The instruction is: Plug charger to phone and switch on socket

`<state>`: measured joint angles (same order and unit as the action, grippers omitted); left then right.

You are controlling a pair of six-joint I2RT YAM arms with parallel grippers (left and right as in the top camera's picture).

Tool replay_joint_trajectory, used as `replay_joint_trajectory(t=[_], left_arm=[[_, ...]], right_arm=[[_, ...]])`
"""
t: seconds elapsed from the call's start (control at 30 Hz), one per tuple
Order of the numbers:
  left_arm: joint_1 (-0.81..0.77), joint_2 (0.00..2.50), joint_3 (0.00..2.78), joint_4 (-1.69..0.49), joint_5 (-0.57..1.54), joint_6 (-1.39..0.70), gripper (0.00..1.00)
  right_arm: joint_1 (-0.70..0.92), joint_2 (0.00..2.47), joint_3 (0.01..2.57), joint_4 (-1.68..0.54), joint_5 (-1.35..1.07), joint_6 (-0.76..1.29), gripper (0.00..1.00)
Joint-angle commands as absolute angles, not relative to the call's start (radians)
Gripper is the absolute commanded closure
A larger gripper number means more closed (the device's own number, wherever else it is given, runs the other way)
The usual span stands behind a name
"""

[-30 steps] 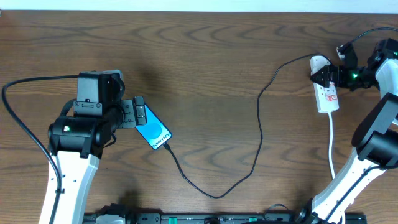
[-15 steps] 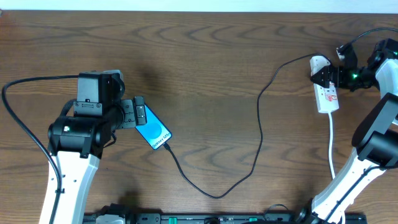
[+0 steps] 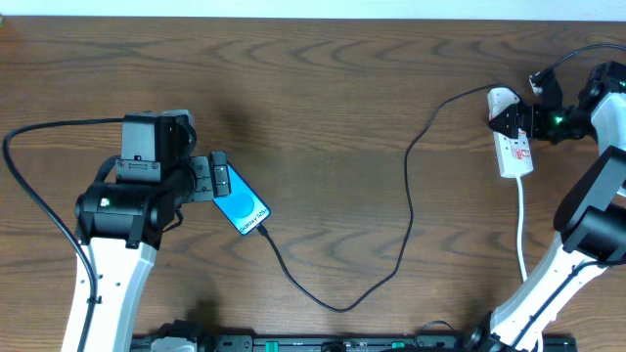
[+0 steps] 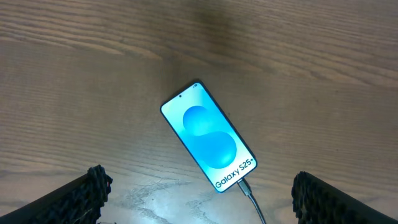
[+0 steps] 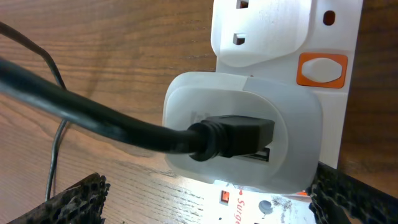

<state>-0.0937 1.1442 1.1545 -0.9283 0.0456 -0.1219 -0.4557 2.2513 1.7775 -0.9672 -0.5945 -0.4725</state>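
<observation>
The phone [image 3: 243,207] lies flat and slanted on the wooden table, its blue screen [image 4: 208,135] facing up. The charger [image 3: 406,196] is a thin black cable whose plug tip [image 4: 244,185] sits in the phone's lower end. It loops across the table to a white adapter [image 5: 242,134] on the socket [image 3: 515,147]. My left gripper [image 3: 221,180] hovers open above the phone's upper end and holds nothing. My right gripper [image 3: 515,121] is open over the socket's middle part, its fingers either side of the adapter. A small orange switch [image 5: 224,196] shows just beside the adapter.
The socket's white cord [image 3: 522,230] runs toward the table's near edge on the right. A black cable [image 3: 39,132] arcs around my left arm. The table's back edge runs along the top of the overhead view.
</observation>
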Motion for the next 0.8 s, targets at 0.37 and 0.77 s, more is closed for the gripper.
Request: replay_joint_trajectory(t=[0.37,0.77], left_arm=[[-0.097,1.145,1.171,-0.931,0.033,-0.105,0.04],[-0.097,1.145,1.171,-0.931,0.033,-0.105,0.04]], right_arm=[[-0.416,2.27,1.771,-0.99,-0.658,-0.449,0.01],[-0.379,2.27,1.771,-0.991,-0.657,-0.441,0.01]])
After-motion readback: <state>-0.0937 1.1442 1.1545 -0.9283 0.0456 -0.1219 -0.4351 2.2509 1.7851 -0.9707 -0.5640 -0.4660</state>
